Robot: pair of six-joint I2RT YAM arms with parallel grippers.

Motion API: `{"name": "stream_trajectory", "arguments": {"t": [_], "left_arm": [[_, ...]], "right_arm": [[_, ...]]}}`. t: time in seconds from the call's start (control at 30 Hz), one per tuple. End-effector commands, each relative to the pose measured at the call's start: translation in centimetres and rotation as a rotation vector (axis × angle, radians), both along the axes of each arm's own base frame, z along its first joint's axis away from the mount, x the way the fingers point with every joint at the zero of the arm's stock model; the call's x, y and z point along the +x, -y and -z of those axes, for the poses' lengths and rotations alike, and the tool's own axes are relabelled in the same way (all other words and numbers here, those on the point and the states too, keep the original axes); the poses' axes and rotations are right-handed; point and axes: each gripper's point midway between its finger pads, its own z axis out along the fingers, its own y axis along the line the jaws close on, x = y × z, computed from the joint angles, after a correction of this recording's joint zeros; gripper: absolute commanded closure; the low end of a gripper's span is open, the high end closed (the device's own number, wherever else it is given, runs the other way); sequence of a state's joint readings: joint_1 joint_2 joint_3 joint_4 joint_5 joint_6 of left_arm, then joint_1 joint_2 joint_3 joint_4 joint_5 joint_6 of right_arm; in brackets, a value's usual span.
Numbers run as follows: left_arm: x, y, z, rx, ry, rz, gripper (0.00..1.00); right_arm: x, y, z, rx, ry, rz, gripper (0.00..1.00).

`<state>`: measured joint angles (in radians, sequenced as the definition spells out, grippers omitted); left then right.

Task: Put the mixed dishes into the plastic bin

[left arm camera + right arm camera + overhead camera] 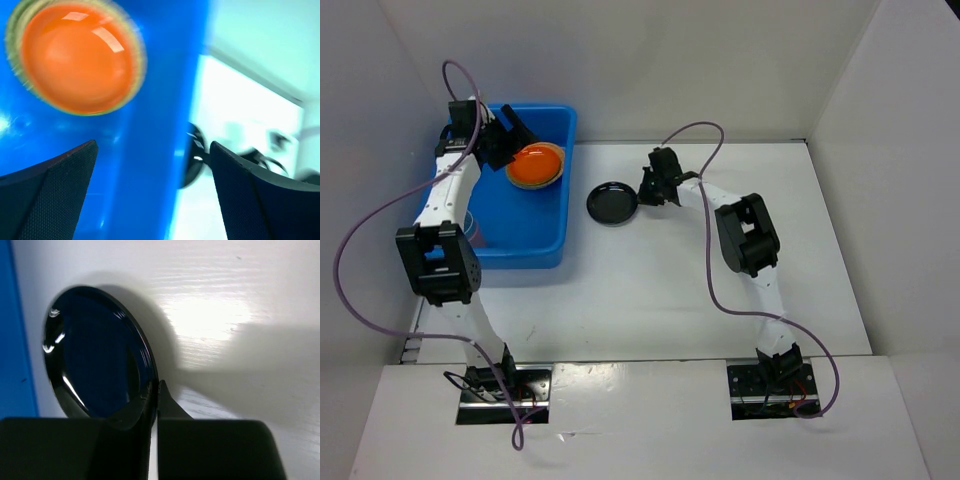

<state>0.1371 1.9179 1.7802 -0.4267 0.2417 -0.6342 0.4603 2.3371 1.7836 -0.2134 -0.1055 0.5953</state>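
Note:
The blue plastic bin (535,250) stands at the far left of the table. An orange plate (535,165) lies on a tan plate inside it, also seen in the left wrist view (75,55). My left gripper (512,135) is open and empty, above the bin's far end beside the orange plate. A black plate (612,204) sits just right of the bin. My right gripper (644,192) is shut on the black plate's rim (150,390); the plate (95,355) stands tilted off the table. The other plates and the blue cup are out of view.
A pinkish object (472,224) shows at the bin's left side, mostly hidden by my left arm. The bin's blue wall (15,340) is close to the left of the black plate. White walls enclose the table at back and sides.

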Motion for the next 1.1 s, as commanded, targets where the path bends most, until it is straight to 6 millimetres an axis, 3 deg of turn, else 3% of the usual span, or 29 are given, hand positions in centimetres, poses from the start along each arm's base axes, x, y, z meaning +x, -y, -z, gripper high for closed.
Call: {"name": "stream_trajectory", "arguments": {"t": [0.0, 0.1, 0.13, 0.17, 0.23, 0.27, 0.33, 0.37, 0.47, 0.5, 0.53, 0.63, 0.77, 0.9, 1.07], "left_arm": [[-1.4, 2.2, -7.0, 0.02, 0.211, 0.16, 0.01], [-2.9, 3.4, -9.6, -0.007, 0.28, 0.253, 0.01], [-3.2, 3.5, -10.2, -0.026, 0.309, 0.289, 0.01], [-4.2, 5.3, -11.1, -0.083, 0.34, 0.406, 0.01], [-5.2, 6.4, -11.7, -0.142, 0.363, 0.496, 0.01], [-5.9, 7.3, -11.8, -0.178, 0.373, 0.568, 0.01], [-6.6, 9.5, -11.8, -0.181, 0.393, 0.676, 0.01], [-7.6, 10.8, -11.5, -0.222, 0.393, 0.769, 0.01], [-9.3, 13.7, -11.1, -0.328, 0.39, 0.96, 0.01], [-9.1, 13.6, -10.9, -0.312, 0.398, 0.969, 0.01], [-9.1, 14.3, -10.6, -0.312, 0.381, 0.98, 0.01], [-9.4, 15.4, -9.8, -0.323, 0.372, 1.03, 0.01], [-8.4, 15.6, -8.7, -0.305, 0.355, 1.001, 0.0], [-7.4, 15.5, -7.7, -0.293, 0.341, 0.974, 0.0], [-7.5, 17.7, -6.8, -0.322, 0.319, 1.01, 0.0]], "right_arm": [[0.1, -0.7, 0.1, -0.015, -0.006, -0.02, 1.0], [0.3, -0.4, -0.9, -0.021, 0.01, -0.006, 1.0], [0.6, -0.4, -2.6, -0.015, 0.039, 0.002, 1.0], [0.6, 0.7, -2.7, -0.027, 0.04, 0.025, 1.0], [0.4, 1.1, -4.5, -0.028, 0.066, 0.039, 1.0], [0.4, 2.0, -6.6, -0.027, 0.107, 0.048, 1.0], [-0.3, 2.6, -8.5, -0.028, 0.144, 0.052, 1.0], [-0.7, 2.9, -11.4, -0.014, 0.194, 0.046, 1.0], [-1.7, 3.6, -16.0, 0.004, 0.284, 0.043, 1.0], [-2.0, 4.0, -16.7, 0.003, 0.294, 0.051, 1.0], [-2.4, 4.2, -19.1, 0.014, 0.34, 0.046, 1.0], [-3.4, 4.7, -21.2, 0.026, 0.38, 0.044, 1.0], [-5.0, 5.0, -25.6, 0.062, 0.464, 0.036, 1.0], [-6.1, 5.3, -27.8, 0.073, 0.509, 0.034, 1.0], [-6.7, 4.8, -28.0, 0.081, 0.508, 0.016, 1.0]]}}
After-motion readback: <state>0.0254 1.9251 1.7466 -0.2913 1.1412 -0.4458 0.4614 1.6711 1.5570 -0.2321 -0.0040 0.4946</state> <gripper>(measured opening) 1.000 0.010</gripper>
